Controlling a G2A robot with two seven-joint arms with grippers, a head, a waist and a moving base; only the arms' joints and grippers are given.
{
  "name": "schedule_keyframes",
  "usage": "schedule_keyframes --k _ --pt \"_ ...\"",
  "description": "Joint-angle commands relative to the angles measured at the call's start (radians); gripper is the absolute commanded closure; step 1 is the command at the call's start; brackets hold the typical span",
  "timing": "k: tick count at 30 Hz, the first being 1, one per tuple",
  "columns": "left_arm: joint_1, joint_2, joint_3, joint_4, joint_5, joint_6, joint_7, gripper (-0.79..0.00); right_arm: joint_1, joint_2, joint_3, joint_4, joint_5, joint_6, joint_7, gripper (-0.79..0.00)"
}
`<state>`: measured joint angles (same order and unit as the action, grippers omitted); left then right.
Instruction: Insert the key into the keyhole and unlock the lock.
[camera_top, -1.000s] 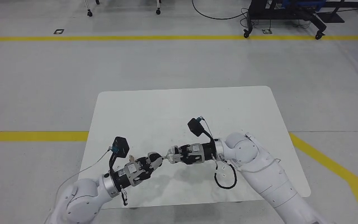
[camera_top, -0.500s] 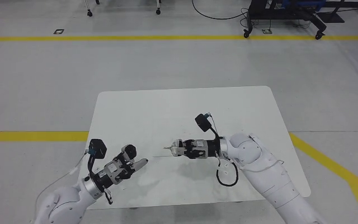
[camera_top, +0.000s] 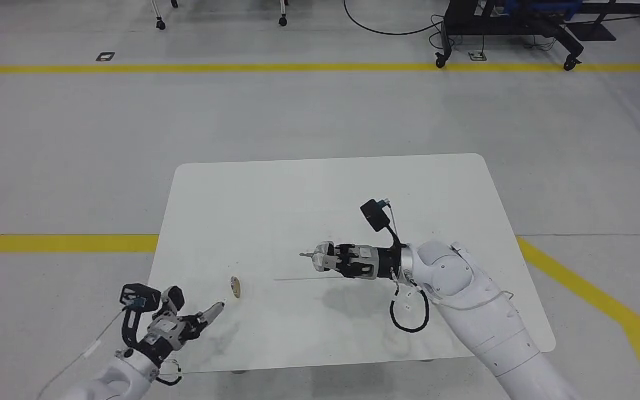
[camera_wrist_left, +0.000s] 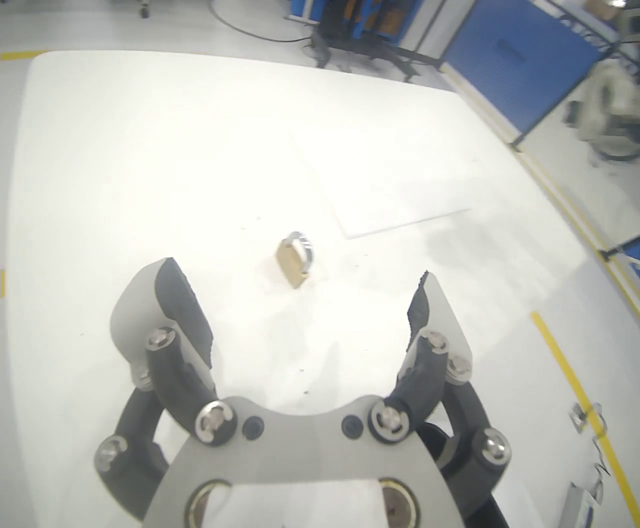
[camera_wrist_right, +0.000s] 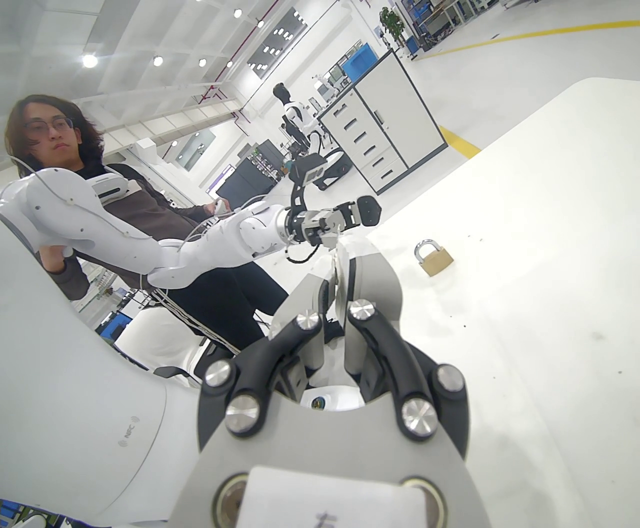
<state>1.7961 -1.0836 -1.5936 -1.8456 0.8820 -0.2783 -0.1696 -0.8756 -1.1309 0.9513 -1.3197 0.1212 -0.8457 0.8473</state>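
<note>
Beside the padlock (camera_top: 236, 287) standing upright, the left gripper (camera_top: 197, 303) is hanging open, nearer than the right gripper (camera_top: 318, 257), which is pinching what appears to be the key (camera_top: 304, 256), pointing roughly lockward.

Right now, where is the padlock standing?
In the top view the padlock stands on the white table near its front-left corner, just ahead of the open left gripper, not touching it.
</note>
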Motion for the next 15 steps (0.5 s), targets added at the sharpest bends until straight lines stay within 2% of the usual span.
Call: schedule_keyframes --k 1,7,10,12,13,14,15 --pt "-0.044 -0.006 0.06 0.03 0.035 0.059 -0.011 -0.72 0.0 0.0 0.0 0.0 0.0 0.0 0.0 0.0" --pt "-0.18 -0.02 0.167 0.11 0.054 0.087 -0.077 -0.643 0.0 0.0 0.0 0.0 0.0 0.0 0.0 0.0" --pt "-0.229 -0.024 0.193 0.124 0.072 0.113 -0.103 -0.542 0.0 0.0 0.0 0.0 0.0 0.0 0.0 0.0" --pt "-0.247 -0.027 0.204 0.13 0.078 0.129 -0.114 -0.406 0.0 0.0 0.0 0.0 0.0 0.0 0.0 0.0" --pt "-0.254 -0.028 0.208 0.132 0.08 0.135 -0.119 -0.406 0.0 0.0 0.0 0.0 0.0 0.0 0.0 0.0" --pt "-0.259 -0.029 0.211 0.135 0.081 0.14 -0.125 -0.357 0.0 0.0 0.0 0.0 0.0 0.0 0.0 0.0" --pt "-0.263 -0.029 0.214 0.136 0.082 0.139 -0.136 -0.351 0.0 0.0 0.0 0.0 0.0 0.0 0.0 0.0"
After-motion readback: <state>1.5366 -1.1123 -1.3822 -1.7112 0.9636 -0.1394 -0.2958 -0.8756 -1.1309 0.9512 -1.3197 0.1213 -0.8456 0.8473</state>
